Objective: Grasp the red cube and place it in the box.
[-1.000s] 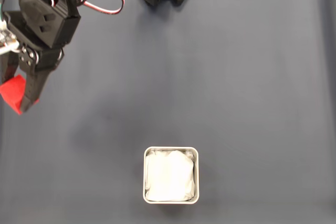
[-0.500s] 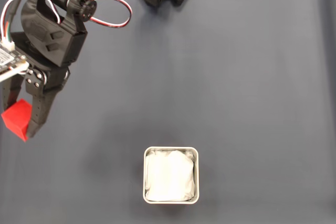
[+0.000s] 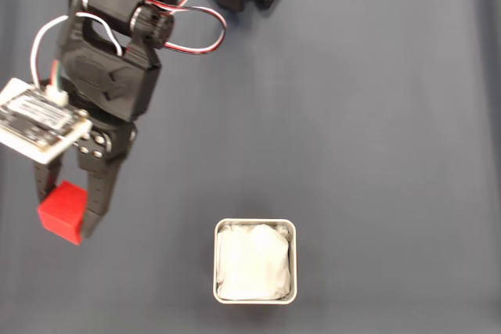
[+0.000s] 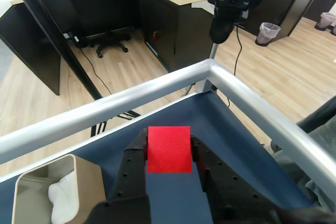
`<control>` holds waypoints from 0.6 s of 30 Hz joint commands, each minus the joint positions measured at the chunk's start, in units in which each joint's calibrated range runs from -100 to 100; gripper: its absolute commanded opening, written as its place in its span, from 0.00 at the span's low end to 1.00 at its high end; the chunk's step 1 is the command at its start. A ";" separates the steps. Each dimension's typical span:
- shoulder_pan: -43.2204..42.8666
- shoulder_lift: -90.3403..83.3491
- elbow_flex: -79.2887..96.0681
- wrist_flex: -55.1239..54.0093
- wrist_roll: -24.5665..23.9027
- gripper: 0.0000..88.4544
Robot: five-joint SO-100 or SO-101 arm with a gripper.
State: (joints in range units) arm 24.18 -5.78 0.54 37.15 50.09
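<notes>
Cube in hand, box not yet reached

We hold the red cube (image 3: pixel 62 212) clamped between the fingers of our gripper (image 3: pixel 64 213), lifted off the dark blue mat (image 3: pixel 376 115); the wrist view shows it (image 4: pixel 168 149) pinched squarely between the black jaws. In the fixed view the box (image 3: pixel 255 224) sits well apart to the right and slightly lower, its white lining (image 3: pixel 252 262) bare. We judge the grasp done; carrying the cube over the tin and releasing it remain.
</notes>
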 commanded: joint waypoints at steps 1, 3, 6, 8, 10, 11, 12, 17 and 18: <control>-2.31 -0.55 -2.09 -0.18 0.68 0.10; -3.45 -0.46 -1.91 -0.59 0.93 0.10; -5.01 -0.29 -1.91 -0.92 1.17 0.10; -6.00 -0.20 -1.91 -1.00 1.27 0.10; -6.85 -0.12 -1.82 -1.00 1.37 0.10; -7.28 -0.12 -1.64 -1.09 1.47 0.10; -7.78 -0.12 -1.45 -1.17 1.47 0.10; -10.05 -0.12 -0.72 -1.33 1.61 0.10; -10.55 -0.12 -0.63 -1.33 1.66 0.10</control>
State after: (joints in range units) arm 15.13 -4.73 0.63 37.15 51.31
